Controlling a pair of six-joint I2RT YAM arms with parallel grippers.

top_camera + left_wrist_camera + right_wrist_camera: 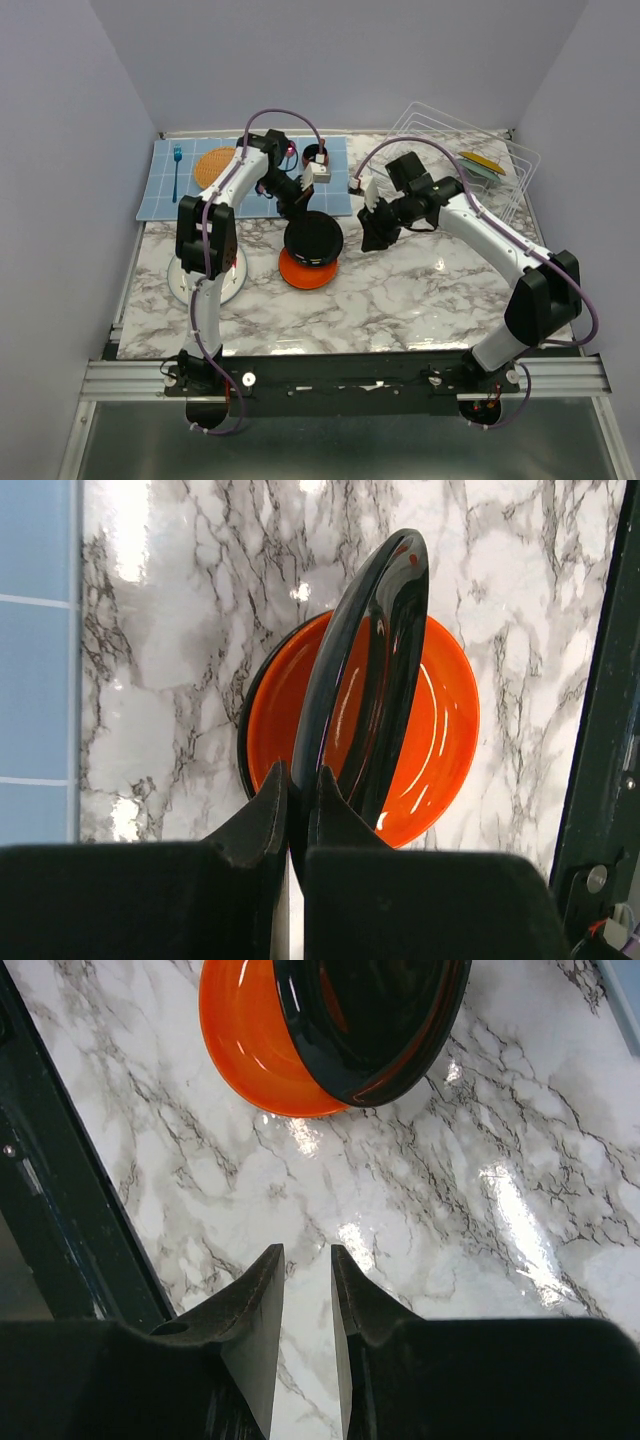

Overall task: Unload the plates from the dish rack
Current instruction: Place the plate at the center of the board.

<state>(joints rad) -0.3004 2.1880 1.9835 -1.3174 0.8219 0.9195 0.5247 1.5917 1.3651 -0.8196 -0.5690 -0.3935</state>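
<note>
The glossy black plate (pixel 372 660) hung tilted on edge over the middle of the marble table (pixel 420 300), its rim pinched between the closed fingers of the left gripper (pixel 297 785). Directly under it the orange-red plate (pixel 445 730) lay flat on the marble, face up. Whether the black plate's lower edge touched the orange-red one could not be told. Just to the right, the right gripper (pixel 307 1260) hovered above bare marble beside the two plates, its jaws a little apart with nothing between them. At the far right corner of the table stood the white wire dish rack (pixel 470 150), well apart from both grippers, with a mustard-yellow plate (pixel 482 162) resting among its wires. At the near left, a white plate (pixel 232 284) sat on the marble, mostly hidden behind the left arm. Across the far left of the table lay a blue mat (pixel 160 195) carrying an orange woven disc (pixel 213 167) and, left of it, a blue fork (pixel 177 172).
</note>
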